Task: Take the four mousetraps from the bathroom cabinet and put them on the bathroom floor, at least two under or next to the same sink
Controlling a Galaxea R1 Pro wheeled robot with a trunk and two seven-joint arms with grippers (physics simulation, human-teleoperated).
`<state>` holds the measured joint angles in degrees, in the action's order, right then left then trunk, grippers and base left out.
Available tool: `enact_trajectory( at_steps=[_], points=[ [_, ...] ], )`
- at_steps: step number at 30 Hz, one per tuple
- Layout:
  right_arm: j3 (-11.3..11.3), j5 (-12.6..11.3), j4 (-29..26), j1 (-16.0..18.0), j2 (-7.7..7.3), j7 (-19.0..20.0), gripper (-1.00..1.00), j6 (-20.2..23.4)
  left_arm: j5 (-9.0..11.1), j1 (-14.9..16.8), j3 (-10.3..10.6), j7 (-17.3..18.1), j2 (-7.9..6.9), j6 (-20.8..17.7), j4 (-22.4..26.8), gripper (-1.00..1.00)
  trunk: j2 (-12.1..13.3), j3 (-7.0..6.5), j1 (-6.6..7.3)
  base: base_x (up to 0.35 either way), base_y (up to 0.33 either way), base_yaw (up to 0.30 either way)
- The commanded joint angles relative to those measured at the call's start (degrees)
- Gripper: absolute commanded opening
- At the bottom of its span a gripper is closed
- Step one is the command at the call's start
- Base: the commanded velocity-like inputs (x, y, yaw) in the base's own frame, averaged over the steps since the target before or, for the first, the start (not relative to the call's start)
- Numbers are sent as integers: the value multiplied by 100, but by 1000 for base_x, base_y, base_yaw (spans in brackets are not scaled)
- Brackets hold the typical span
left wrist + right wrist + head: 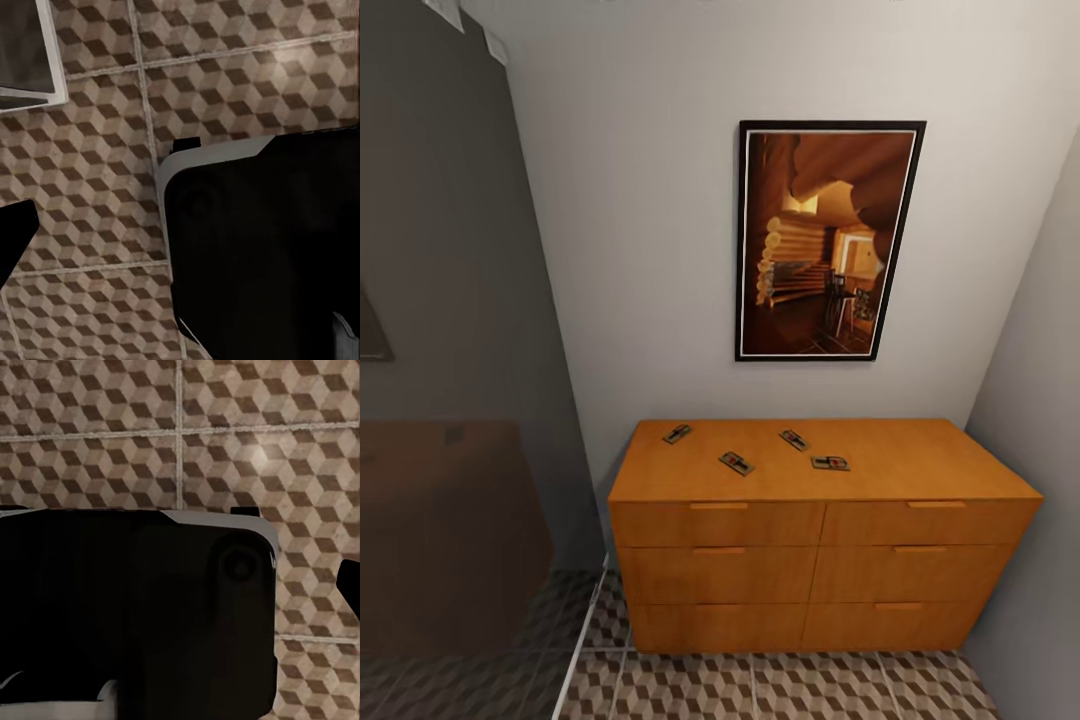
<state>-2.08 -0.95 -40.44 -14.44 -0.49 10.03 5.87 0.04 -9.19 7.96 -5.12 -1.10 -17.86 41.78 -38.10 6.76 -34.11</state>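
Several mousetraps lie flat on top of the orange-brown cabinet (880, 530): one at the back left (677, 433), one nearer the front (736, 463), one mid-back (794, 440) and one to its right (830, 462). The cabinet's drawers are all shut. It stands against the white wall on the cube-patterned bathroom floor (760, 690). Both wrist views look down at this tiled floor (90, 187) (225, 427). My left gripper's dark fingertip (13, 240) sits at the frame edge, and my right gripper's fingertip (351, 585) does the same. Nothing is held in either.
A framed picture (825, 240) hangs above the cabinet. A grey glass-like panel (450, 400) stands at the left, a grey wall (1040, 400) close at the right. My black base (262, 255) (135, 607) covers much of both wrist views. A white-framed corner (30, 52) rests on the tiles.
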Motion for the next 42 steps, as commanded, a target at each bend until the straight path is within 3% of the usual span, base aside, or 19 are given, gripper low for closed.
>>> enact_trajectory(
  at_steps=[1, 5, 6, 14, 18, 22, 23, 26, 30, 33, 39, 42],
  points=[
    [-20, -10, -52, -1, 1, 43, 100, 34, 0, -4, 29, -45, -9, -116, 177, 100, 34, -11, 20, 0, 0, 0],
    [-21, -6, -300, 8, -9, 66, 100, 27, -4, -14, 19, -58, -16, -517, 1034, 100, 195, -83, 108, 0, 0, 0],
    [-21, -6, -300, 8, -9, 66, 100, 27, -4, -14, 19, -58, -16, -517, 1034, 100, 235, -101, 130, 0, 0, 0],
    [-17, -3, -1019, 14, 1, 83, 100, 197, -8, -20, 20, -70, -21, -1655, 2916, 100, 556, -245, 306, 0, 0, 0],
    [-25, -6, -1310, 11, -3, 88, 100, 347, -10, -24, 26, -72, -18, -1951, 3367, 100, 716, -316, 394, 0, 0, 0],
    [-18, -11, -2460, -21, -7, 98, 100, 727, -12, -31, 34, -180, -12, -2626, 4166, 100, 876, -388, 481, 0, 0, 0],
    [-18, -11, -2460, -21, -7, 98, 100, 727, -12, -31, 34, -180, -12, -2626, 4166, 100, 917, -406, 503, 0, 0, 0],
    [-8, -11, -3290, -111, 0, 102, 100, 1055, -8, -29, 37, -311, -2, -3015, 4535, 100, 1037, -460, 569, 0, 0, 0],
    [-9, -12, -3824, -210, 0, 103, 100, 1356, -5, -18, 37, -378, 17, -3224, 4692, 100, 1197, -532, 657, 0, 0, 0],
    [-16, -14, -4421, -304, -1, 104, 100, 1813, 0, 12, 43, -440, 127, -3507, 4828, 100, 1318, -586, 723, 0, 0, 0],
    [-16, -11, -4840, -357, -9, 105, 100, 2252, -2, 308, 59, -515, 367, -3821, 4926, 100, 1518, -675, 833, 0, 0, 0],
    [-15, -11, -4881, -354, -10, 105, 100, 2296, -2, 405, 60, -529, 395, -3885, 4935, 100, 1518, -675, 833, 0, 0, 0]
  ],
)
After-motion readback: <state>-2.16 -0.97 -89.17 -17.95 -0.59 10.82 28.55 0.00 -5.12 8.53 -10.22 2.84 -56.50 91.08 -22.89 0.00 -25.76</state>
